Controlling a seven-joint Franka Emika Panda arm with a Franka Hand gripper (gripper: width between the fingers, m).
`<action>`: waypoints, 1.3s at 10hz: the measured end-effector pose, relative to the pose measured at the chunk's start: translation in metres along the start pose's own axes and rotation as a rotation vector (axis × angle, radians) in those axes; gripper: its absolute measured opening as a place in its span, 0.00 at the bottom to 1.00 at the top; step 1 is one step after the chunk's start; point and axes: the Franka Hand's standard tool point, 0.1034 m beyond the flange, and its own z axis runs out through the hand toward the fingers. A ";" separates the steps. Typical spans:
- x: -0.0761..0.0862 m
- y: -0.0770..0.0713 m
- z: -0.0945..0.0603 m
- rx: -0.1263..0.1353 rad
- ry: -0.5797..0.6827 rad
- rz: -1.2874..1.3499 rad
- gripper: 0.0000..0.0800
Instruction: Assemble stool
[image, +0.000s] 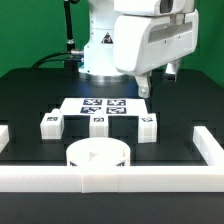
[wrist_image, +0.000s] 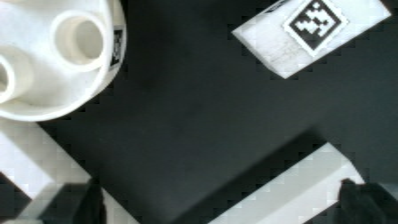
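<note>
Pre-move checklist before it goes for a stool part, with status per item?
1. The pincer is open, with nothing between its fingers: ok.
2. The seat lies flat, holes up, near the front rail: ok.
3. The first leg, second leg and third leg, from the exterior view's left, lie apart, none in the seat: ok.
4. The pincer is clear of every part: ok.
5. The pincer is lined up with a chosen part: not yet.
</note>
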 end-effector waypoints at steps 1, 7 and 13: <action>0.000 0.000 0.000 0.000 0.000 0.000 0.81; -0.026 0.023 0.029 0.002 0.004 -0.086 0.81; -0.036 0.045 0.048 0.013 0.009 -0.094 0.81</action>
